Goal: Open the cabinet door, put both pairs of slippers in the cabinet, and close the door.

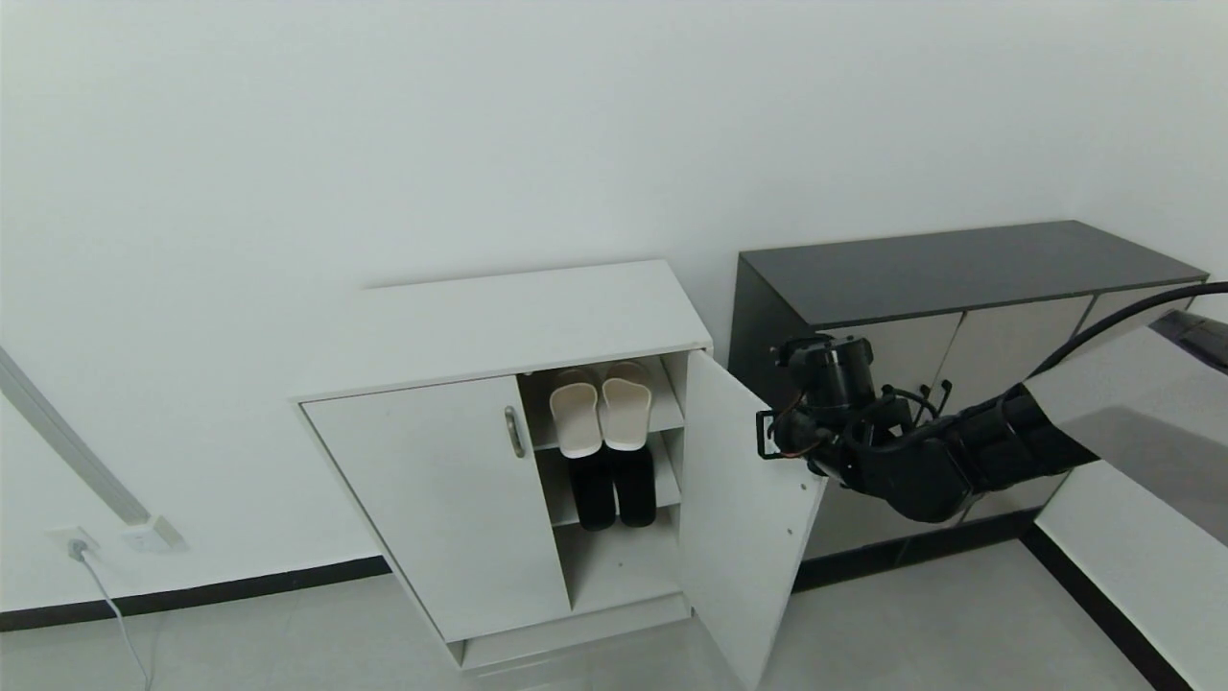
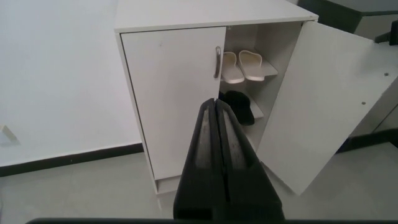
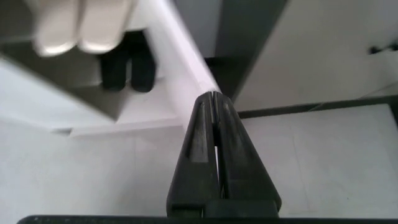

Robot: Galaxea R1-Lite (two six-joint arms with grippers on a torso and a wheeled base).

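The white cabinet has its right door swung open and its left door closed. Inside, a white pair of slippers lies on the upper shelf, with a black pair on the shelf below. My right gripper is shut and empty at the open door's outer edge; in the right wrist view its tip meets the door edge. My left gripper is shut and empty in front of the closed door, well back from it.
A low dark-topped cabinet stands right of the white one, behind my right arm. A wall socket with a cable is low on the left wall. A white surface juts in at the right. Bare floor lies in front.
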